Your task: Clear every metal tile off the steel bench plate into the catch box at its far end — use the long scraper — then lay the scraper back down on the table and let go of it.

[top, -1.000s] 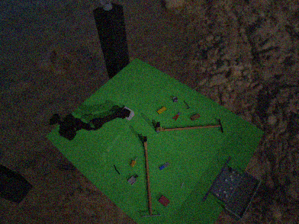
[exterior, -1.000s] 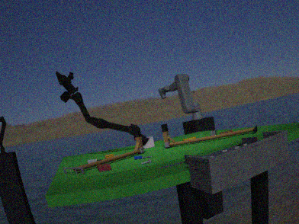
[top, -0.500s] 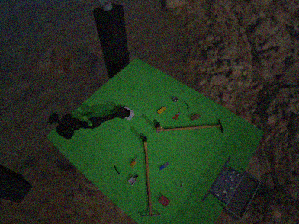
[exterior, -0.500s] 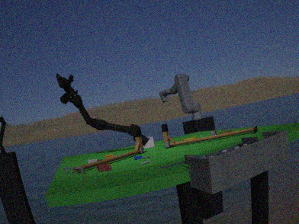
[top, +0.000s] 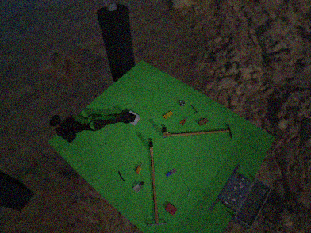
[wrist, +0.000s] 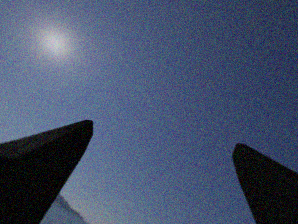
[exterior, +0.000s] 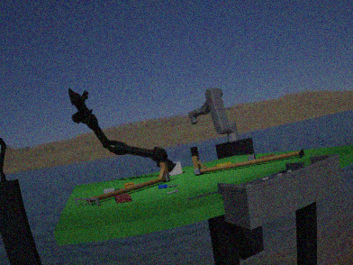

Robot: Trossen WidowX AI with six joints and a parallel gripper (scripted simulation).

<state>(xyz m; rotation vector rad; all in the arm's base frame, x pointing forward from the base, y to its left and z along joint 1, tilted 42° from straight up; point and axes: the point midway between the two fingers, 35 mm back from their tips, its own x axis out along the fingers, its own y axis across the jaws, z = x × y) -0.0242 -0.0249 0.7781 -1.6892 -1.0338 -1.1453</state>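
Observation:
My gripper (exterior: 77,93) (wrist: 162,138) is open and empty, raised high in the air over the table's left side, far from the tools. A long wooden-handled tool with a plain dark crosspiece, apparently the scraper (top: 198,133) (exterior: 252,162), lies on the green table with an upright grip at its near end. The steel bench plate (top: 228,199) is at the table's right edge in the top view, with several small pale metal tiles (top: 238,186) scattered on it. The catch box (top: 260,208) adjoins its outer end. In the exterior view grey walls mostly hide the plate and tiles.
A similar wooden-handled rake (top: 154,182) (exterior: 131,188) with a tined head lies on the green table (top: 107,158) (exterior: 135,221). Small objects lie around both tools, among them a red block (top: 170,208) (exterior: 122,198), a blue piece (top: 170,173) and a yellow block (top: 168,114).

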